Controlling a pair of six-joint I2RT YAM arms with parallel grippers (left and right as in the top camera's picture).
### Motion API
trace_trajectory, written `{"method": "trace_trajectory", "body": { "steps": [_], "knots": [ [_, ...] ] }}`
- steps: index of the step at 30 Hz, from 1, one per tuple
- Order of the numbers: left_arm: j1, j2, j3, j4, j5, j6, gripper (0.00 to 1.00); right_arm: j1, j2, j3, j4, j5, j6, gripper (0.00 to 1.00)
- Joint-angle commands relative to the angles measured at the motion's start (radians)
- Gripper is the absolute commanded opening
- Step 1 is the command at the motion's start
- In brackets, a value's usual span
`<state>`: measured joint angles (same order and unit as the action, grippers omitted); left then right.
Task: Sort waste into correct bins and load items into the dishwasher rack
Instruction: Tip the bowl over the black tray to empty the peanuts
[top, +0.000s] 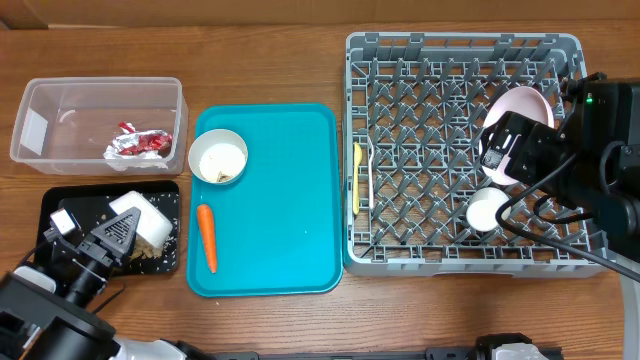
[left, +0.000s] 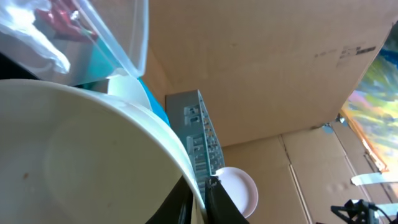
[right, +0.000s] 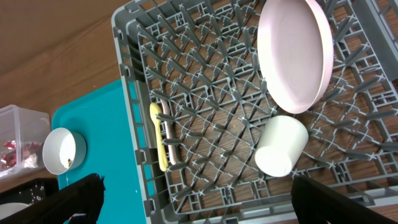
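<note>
Left claw: the left gripper is clenched on the rim of a round white bowl, which is tipped over just left of the teal rectangular serving tray.
Below the bowl: a shallow black rectangular tray, just left of the teal tray's near corner, with beige and white food scraps on it.
Right claw: the right gripper is released, its fingers spread wide and holding nothing, over the large grey plastic dishwasher rack right of the teal tray.
Risk, grip: the pinch is on the thin rim only, so I judge the tilted bowl could slip and fall.
Risk, spill: scraps lie near the black tray's edge, and more tipping could send them onto the wood.
Risk, sorting: mixing the food with the wrapper would be wrong.
Bowls: two; the second white bowl sits on the teal tray's far left corner with scraps inside.
Carrots: one, a small orange carrot, on the teal tray.
Wrappers: one, a crumpled red-and-silver wrapper, in the clear rectangular plastic tub left of the teal tray.
In the rack: one pale pink round plate, one small white cup, and one yellow plastic utensil with one white plastic utensil beside it.
Napkin: cannot tell.
</note>
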<state>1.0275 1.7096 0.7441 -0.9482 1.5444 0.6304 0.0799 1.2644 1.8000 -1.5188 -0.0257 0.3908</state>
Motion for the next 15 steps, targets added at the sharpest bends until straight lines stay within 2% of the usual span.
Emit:
{"method": "trace_trajectory", "body": {
  "steps": [1,4,7,10,15],
  "knots": [
    [-0.001,-0.063,0.005,-0.013,-0.036,0.082,0.11,-0.003,-0.004,0.013,0.002,0.008,-0.005,1.0],
    [-0.001,-0.107,0.038,-0.116,-0.134,0.127,0.1,-0.003,-0.003,0.013,0.003,0.008,-0.005,1.0],
    [-0.001,-0.171,0.087,-0.279,-0.181,0.272,0.1,-0.003,-0.003,0.013,0.002,0.008,-0.005,1.0],
    [-0.001,-0.238,0.15,-0.4,-0.217,0.357,0.09,-0.003,-0.003,0.013,0.002,0.008,-0.005,1.0],
    [-0.001,-0.315,0.178,-0.413,-0.233,0.336,0.09,-0.003,-0.004,0.013,0.002,0.008,-0.005,1.0]
  ]
}}
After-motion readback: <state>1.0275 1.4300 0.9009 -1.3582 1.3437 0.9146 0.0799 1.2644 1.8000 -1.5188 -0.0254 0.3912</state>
